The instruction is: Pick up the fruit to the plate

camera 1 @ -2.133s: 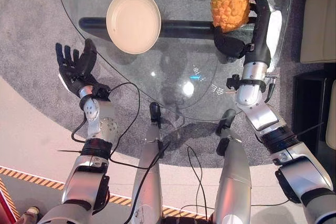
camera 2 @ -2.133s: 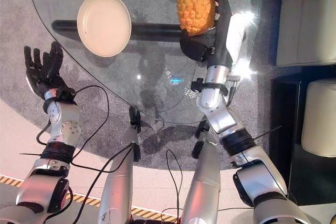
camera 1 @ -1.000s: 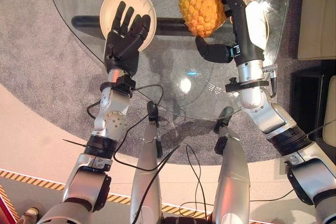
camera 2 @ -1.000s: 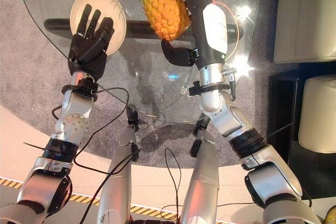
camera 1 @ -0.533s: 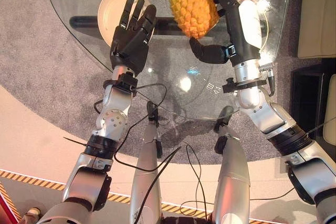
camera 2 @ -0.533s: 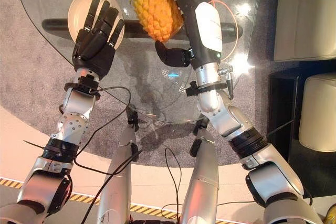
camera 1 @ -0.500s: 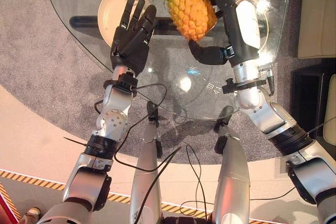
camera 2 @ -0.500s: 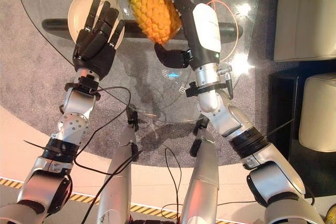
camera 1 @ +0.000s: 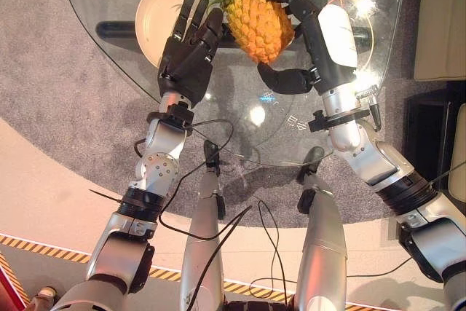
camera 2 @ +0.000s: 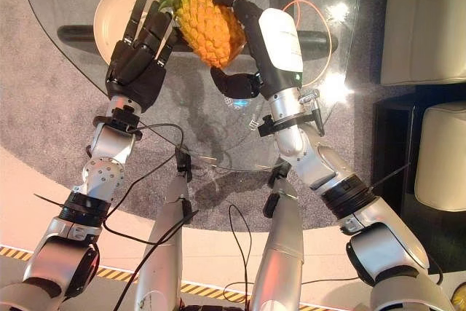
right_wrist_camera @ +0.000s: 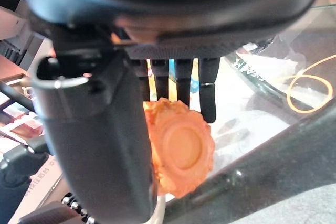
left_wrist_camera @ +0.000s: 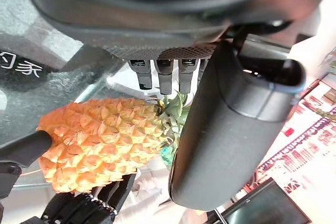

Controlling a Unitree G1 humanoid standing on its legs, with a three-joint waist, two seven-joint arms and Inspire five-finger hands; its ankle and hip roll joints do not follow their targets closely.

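— What has the right hand (camera 1: 309, 49) got?
— Its fingers and thumb curl round a pineapple (camera 1: 258, 21), held lying sideways above the glass table (camera 1: 240, 118), leaves towards the plate (camera 1: 155, 16).
— And the left hand (camera 1: 188, 56)?
— Fingers straight, holding nothing, fingertips at the leafy crown. The plate sits near the table's left edge.
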